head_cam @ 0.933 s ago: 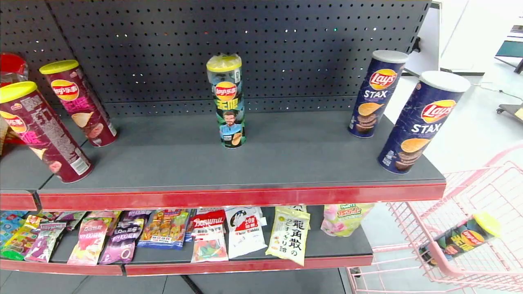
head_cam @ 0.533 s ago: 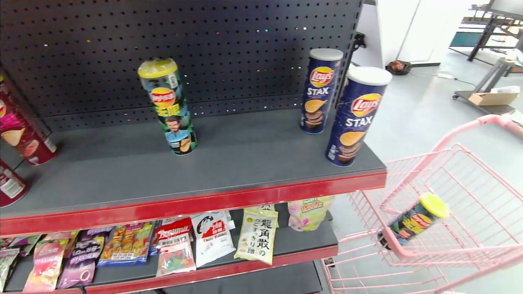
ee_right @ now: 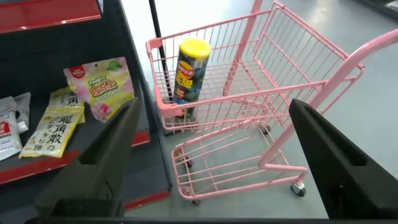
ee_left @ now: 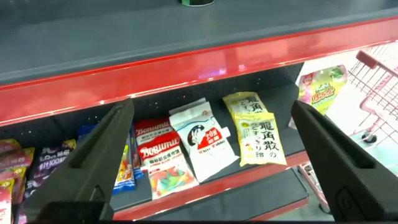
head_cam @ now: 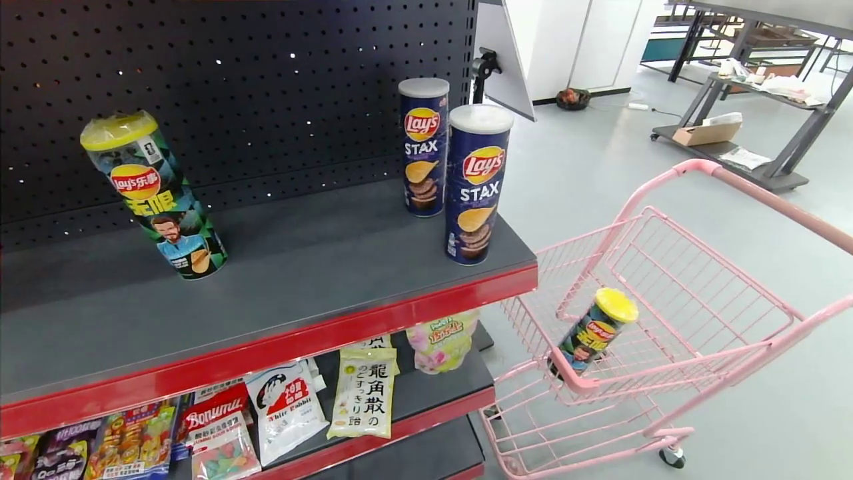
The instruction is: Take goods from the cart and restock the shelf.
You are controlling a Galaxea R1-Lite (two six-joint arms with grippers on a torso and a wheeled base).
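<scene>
A yellow-lidded chip can (head_cam: 593,331) sits in the pink cart (head_cam: 766,200) — beside the shelf (head_cam: 300,267).

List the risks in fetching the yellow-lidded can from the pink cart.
1. The yellow-lidded can leans tilted against the wire wall, so a grasp may slip or topple it.
2. The wires of the pink cart closely surround it, and the open right gripper could snag on them.
3. The front blue can stands near the end of the upper shelf, where an arm carrying the load back might knock it off.
</scene>
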